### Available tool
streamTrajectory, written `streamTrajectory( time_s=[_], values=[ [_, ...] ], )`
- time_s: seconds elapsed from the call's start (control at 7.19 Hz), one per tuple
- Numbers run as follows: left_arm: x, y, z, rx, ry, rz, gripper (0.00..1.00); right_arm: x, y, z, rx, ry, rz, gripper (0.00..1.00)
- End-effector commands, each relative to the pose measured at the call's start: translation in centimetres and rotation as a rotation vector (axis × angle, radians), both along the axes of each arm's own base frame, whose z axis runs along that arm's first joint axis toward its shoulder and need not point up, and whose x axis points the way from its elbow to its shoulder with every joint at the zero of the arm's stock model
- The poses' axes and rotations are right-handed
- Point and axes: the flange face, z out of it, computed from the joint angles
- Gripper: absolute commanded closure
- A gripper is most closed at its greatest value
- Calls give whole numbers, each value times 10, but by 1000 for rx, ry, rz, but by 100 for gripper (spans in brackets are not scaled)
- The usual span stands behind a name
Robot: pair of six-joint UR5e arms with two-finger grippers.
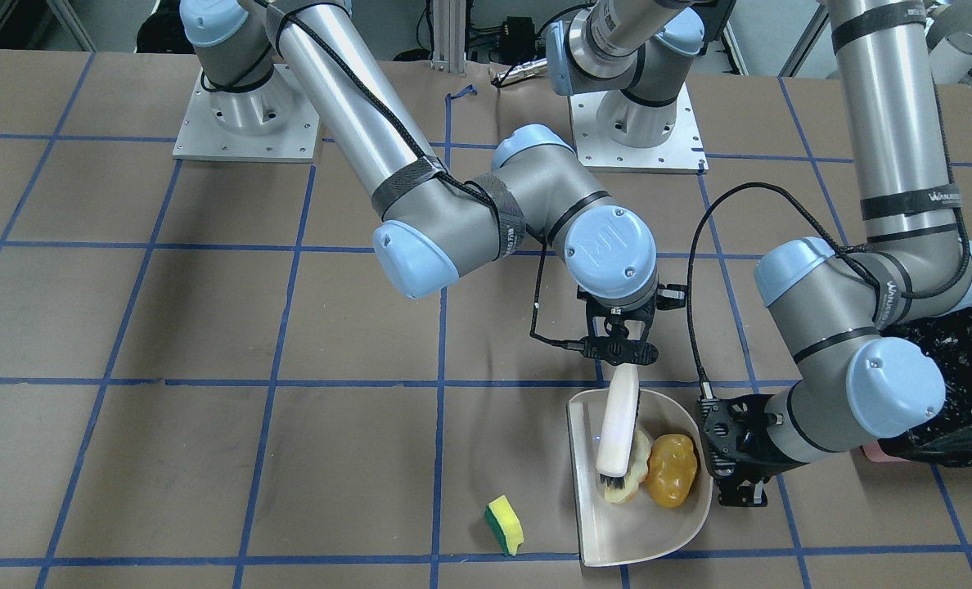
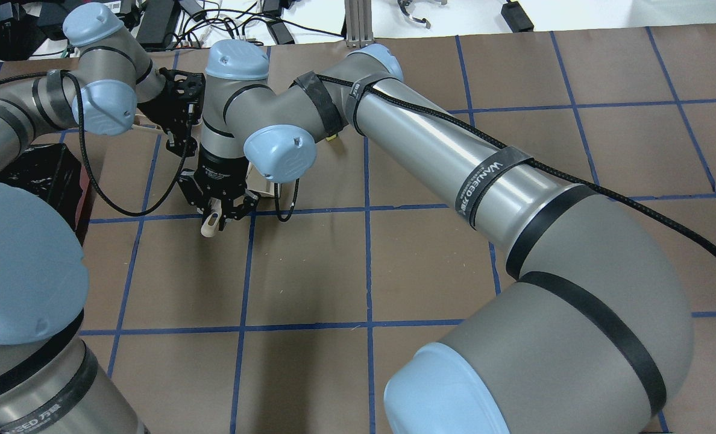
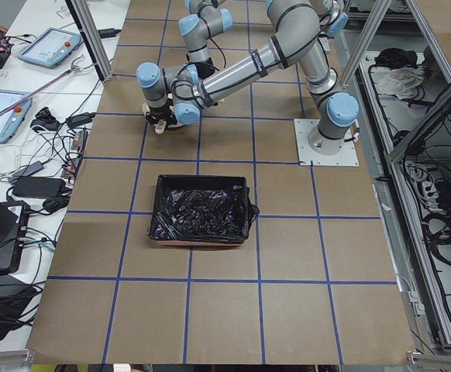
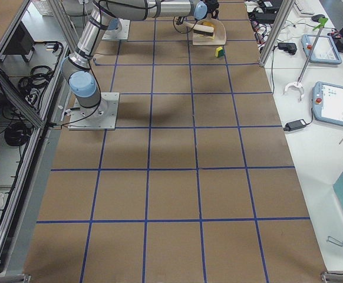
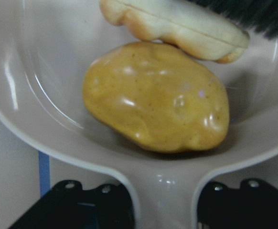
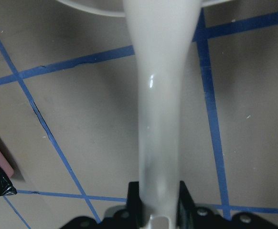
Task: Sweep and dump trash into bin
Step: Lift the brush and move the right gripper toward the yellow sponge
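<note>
front view, right jaws: closed on the upper end of the brush (image 1: 619,425), which slants down into the dustpan (image 1: 617,536).
front view, trash: the potato lump (image 1: 672,469) and the croissant (image 1: 640,468) lie touching in the pan, with the bristles on the croissant. the sponge (image 1: 505,524) sits on the desk (image 1: 290,458) just left of the pan's open edge.
front view, bin (image 1: 956,384): at the right edge, behind the left arm.
overhead view, right jaws: clamped on the brush handle, its pale tip poking out.
left side view, bin: on the desk nearer the camera, well apart from both arms.
right side view, sponge: at the far end, near the pan.
left wrist view, left jaws: black fingers (image 5: 96,205) press either side of the pan's handle.
right wrist view, right jaws: pinching the handle. a pink bin corner with black bag shows at lower left.
</note>
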Motion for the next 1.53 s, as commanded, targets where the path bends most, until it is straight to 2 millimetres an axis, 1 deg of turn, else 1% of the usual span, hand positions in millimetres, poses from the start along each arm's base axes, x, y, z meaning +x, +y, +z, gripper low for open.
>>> streamTrajectory(
  time_s=[0.0, 0.14, 0.28, 0.56, 0.7, 0.83, 0.97, 1.11, 1.25, 1.39],
  values=[
    [-1, 0, 0, 0, 2, -2, 100, -12, -7, 2, -16, 43, -8, 100],
    [-1, 0, 0, 0, 2, -2, 100, -24, -9, -5, -37, 132, 24, 100],
    [-1, 0, 0, 0, 2, 0, 100, -33, -11, -2, -52, 174, 49, 100],
    [-1, 0, 0, 0, 2, 0, 100, -73, -25, 6, -44, 287, 79, 100],
    [-1, 0, 0, 1, 2, 0, 100, -91, -39, 8, -46, 300, 65, 100],
    [-1, 0, 0, 0, 2, -2, 100, -113, -50, 2, -52, 358, 107, 100],
    [-1, 0, 0, 0, 2, 0, 100, -127, -59, 2, -68, 375, 132, 100],
    [-1, 0, 0, 0, 3, 0, 100, -151, -74, -2, -78, 413, 166, 100],
    [-4, 0, 0, -3, 20, -1, 100, -168, -85, -4, -75, 416, 165, 100],
    [-4, 0, -3, 2, 23, -1, 100, -186, -99, -12, -78, 420, 191, 100]
  ],
)
